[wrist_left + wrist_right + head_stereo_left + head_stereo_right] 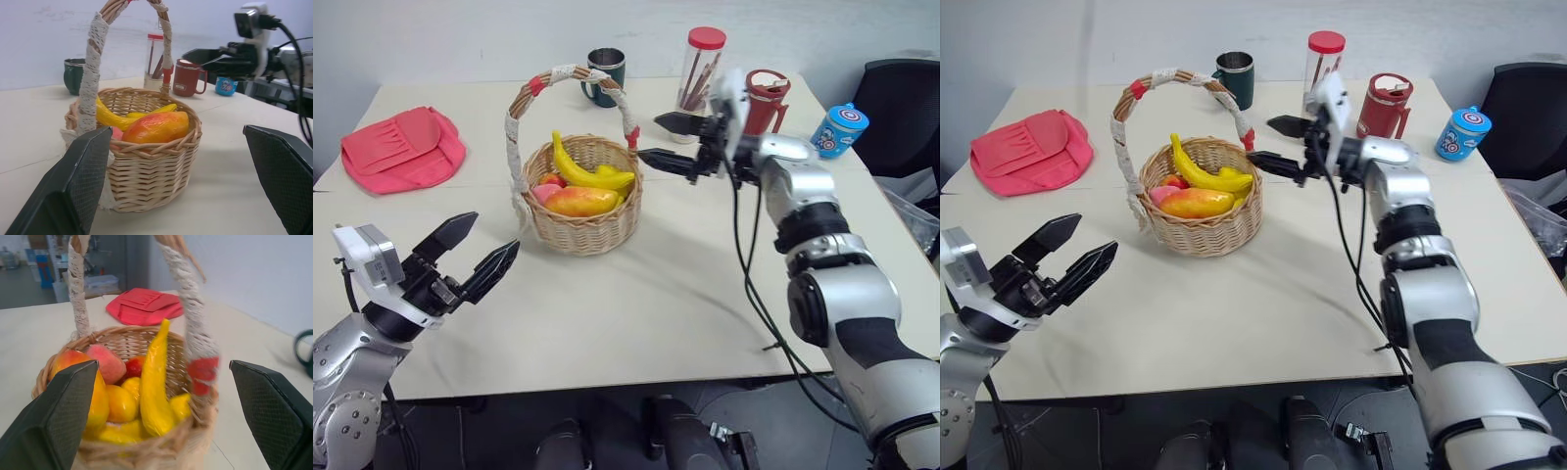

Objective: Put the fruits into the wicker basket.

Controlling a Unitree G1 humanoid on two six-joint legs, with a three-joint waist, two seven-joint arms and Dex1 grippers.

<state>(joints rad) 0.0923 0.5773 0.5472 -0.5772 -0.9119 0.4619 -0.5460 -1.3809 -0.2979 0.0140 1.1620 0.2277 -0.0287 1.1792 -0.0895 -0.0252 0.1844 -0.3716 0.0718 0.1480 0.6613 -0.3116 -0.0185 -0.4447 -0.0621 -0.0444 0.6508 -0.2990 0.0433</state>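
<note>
On the pale surface (636,304), near its middle, stands the wicker basket (582,225) with its tall cloth-wrapped handle arching above it. Several fruits lie inside: the yellow banana (582,172) curves across the top, the orange-yellow mango (579,202) rests below it toward the front, and the pink-red peach (550,181) is partly hidden behind them on the robot's left side.

Just beside the basket's right rim hangs the right end effector (668,141), pointing toward the handle, its fingers spread wide and holding nothing. The left end effector (473,251) hovers over the surface's near edge, well apart from the basket, fingers also wide and empty.

A red fabric pouch (403,149) lies at the far left. Behind the basket stand a dark green mug (604,75), a clear jar with a red lid (701,69), a red mug (766,98) and a small blue cup (839,129).
</note>
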